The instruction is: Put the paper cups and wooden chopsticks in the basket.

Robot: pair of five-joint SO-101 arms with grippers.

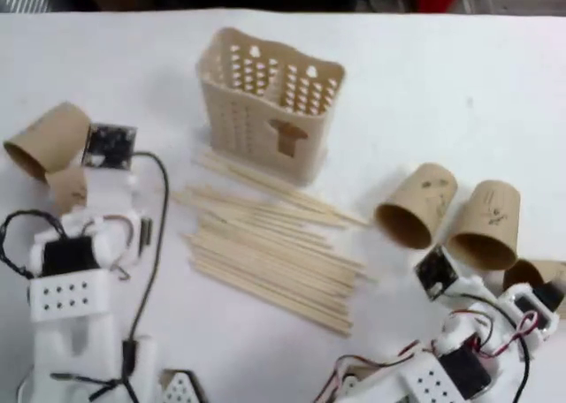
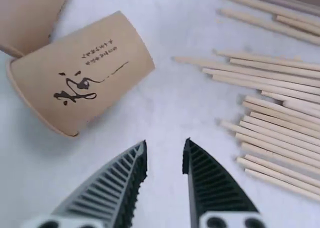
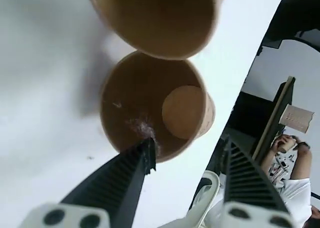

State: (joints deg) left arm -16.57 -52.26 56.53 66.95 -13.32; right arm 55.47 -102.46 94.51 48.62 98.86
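While my left jaws hang apart over a bare patch of desk (image 2: pixel 165 88), nothing sits between them. Just past their tips a paper cup (image 2: pixel 80 73) lies on its side with its print facing up, and a second cup (image 2: pixel 30 13) lies just beside it. The wooden chopsticks (image 2: pixel 270 118) are spread flat in a loose heap in front of the basket (image 1: pixel 270 102), which stands upright near the middle of the desk. My right jaws are apart too. One tip sits at the rim of a tipped cup (image 3: pixel 155 105) whose mouth faces my wrist camera, though I cannot tell whether it touches. The other tip is outside that cup, near the desk's edge. A neighbouring cup (image 3: pixel 155 18) lies just beyond.
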